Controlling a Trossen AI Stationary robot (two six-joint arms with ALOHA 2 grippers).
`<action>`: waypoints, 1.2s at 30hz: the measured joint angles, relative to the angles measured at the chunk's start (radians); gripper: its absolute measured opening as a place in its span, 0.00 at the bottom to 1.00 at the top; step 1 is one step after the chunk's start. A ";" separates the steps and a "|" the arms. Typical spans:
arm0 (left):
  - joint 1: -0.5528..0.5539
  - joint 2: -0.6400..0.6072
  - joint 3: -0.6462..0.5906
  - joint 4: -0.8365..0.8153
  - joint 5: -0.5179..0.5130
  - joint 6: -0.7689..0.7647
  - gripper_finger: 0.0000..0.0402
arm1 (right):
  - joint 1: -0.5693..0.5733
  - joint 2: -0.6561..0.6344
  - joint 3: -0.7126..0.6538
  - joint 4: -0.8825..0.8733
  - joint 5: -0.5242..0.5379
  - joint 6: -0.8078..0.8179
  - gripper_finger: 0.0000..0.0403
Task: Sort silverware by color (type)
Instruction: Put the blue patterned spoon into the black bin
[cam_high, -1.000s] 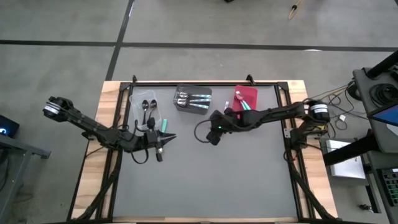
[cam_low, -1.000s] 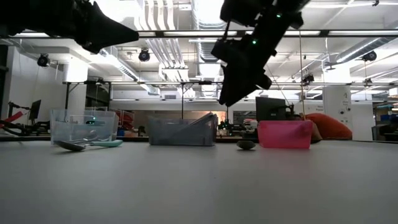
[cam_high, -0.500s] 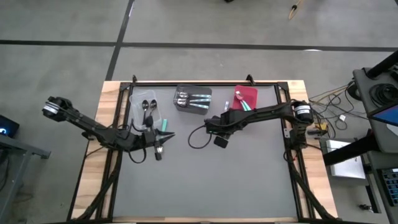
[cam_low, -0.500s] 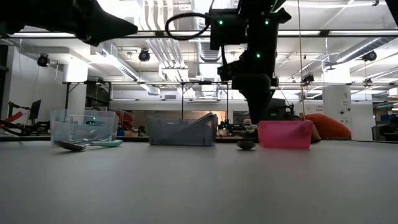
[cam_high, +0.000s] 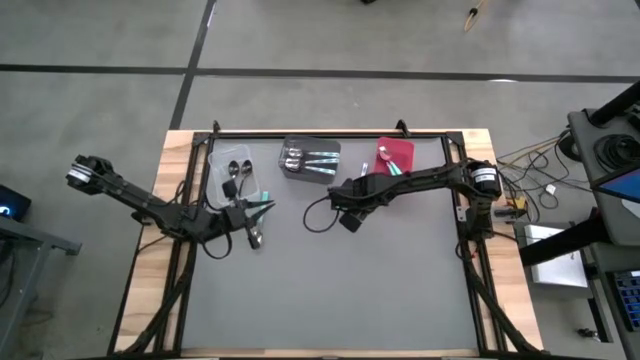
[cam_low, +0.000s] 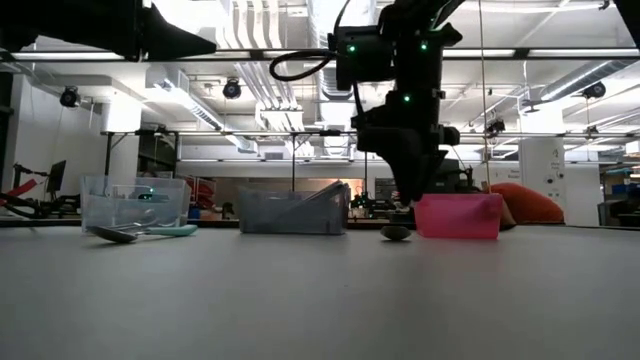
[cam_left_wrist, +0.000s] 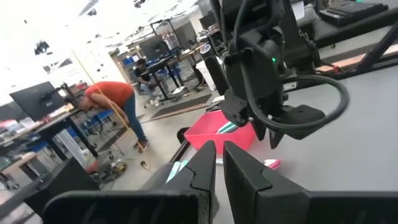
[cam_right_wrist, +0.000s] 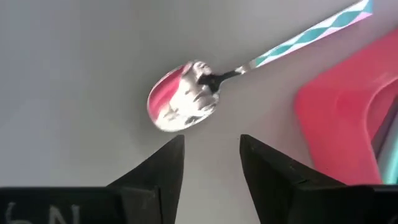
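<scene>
My right gripper (cam_right_wrist: 210, 165) hangs open and empty just above a teal-handled spoon (cam_right_wrist: 186, 102) lying on the grey table (cam_high: 400, 280) beside the red bin (cam_right_wrist: 342, 124), its handle tip cut off. My left gripper (cam_left_wrist: 216, 163), fingers closed with nothing visible between them, hovers near the clear bin (cam_high: 228, 172).

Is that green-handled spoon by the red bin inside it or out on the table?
Out: the spoon lies flat on the table beside the red bin.
</scene>
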 joint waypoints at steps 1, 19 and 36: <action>0.000 -0.002 0.000 0.000 0.000 0.008 0.03 | -0.002 0.000 0.002 0.002 0.001 0.013 0.38; 0.000 -0.002 0.000 -0.002 -0.001 0.001 0.03 | -0.004 0.032 -0.009 0.207 0.028 0.070 0.46; -0.001 0.002 0.000 -0.008 0.001 -0.016 0.03 | 0.002 0.154 -0.007 0.183 0.031 0.061 0.41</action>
